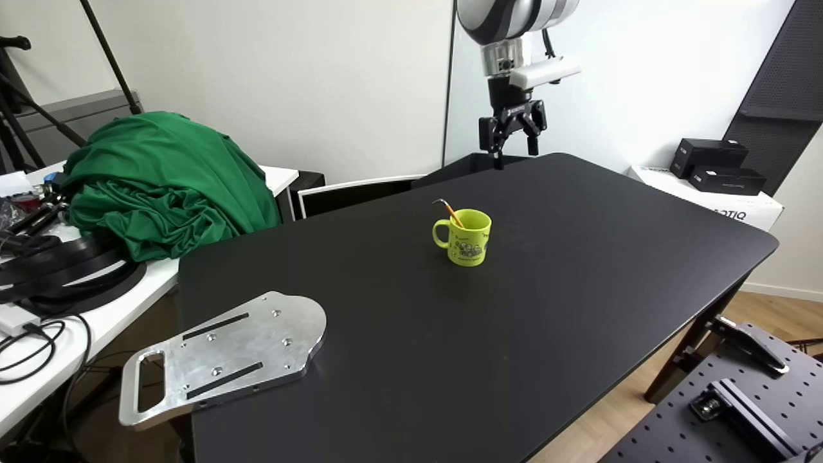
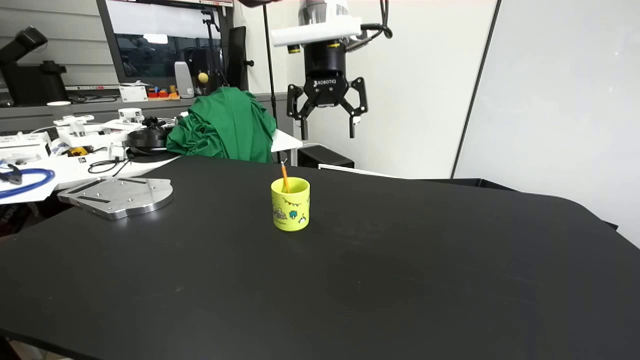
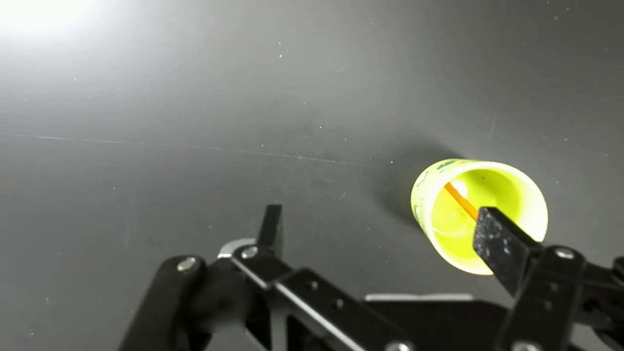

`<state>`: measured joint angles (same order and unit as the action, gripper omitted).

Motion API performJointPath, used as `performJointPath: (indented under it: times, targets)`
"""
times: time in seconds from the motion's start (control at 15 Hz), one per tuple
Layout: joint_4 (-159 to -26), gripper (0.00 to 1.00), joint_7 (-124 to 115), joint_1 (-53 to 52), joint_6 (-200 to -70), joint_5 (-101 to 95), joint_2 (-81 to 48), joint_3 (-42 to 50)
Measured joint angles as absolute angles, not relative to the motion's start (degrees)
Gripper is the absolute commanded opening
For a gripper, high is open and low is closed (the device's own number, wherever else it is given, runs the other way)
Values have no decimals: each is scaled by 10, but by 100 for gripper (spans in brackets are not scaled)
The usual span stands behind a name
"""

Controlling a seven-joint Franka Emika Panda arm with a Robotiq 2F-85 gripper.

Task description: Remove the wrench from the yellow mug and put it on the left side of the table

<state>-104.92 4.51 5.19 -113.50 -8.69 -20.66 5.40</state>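
Note:
The yellow mug (image 1: 468, 247) stands upright on the black table (image 1: 398, 360); it also shows in an exterior view (image 2: 291, 217) and in the wrist view (image 3: 453, 239). The wrench (image 1: 454, 217), a thin orange stick with a hooked metal tip, leans inside the mug and pokes above its rim (image 2: 285, 181). My gripper (image 1: 515, 154) is open and empty, hanging well above the table, pointing down (image 2: 328, 132). In the wrist view the mug lies beneath the right finger of my gripper (image 3: 380, 212). That finger hides the upper part of the wrench (image 3: 460, 200).
A flat grey metal plate (image 1: 257, 341) lies at one end of the table, partly over its edge (image 2: 122, 197). Beyond that end, a white desk (image 1: 109, 315) holds a green cloth (image 1: 167, 180) and clutter. A wall (image 2: 560, 100) stands behind the table.

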Motion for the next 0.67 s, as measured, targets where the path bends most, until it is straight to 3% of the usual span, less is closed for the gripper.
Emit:
performJointPath:
  times: [0.67]
  targets:
    - [-790,100,-18,15,-1071,-88,-438,53]
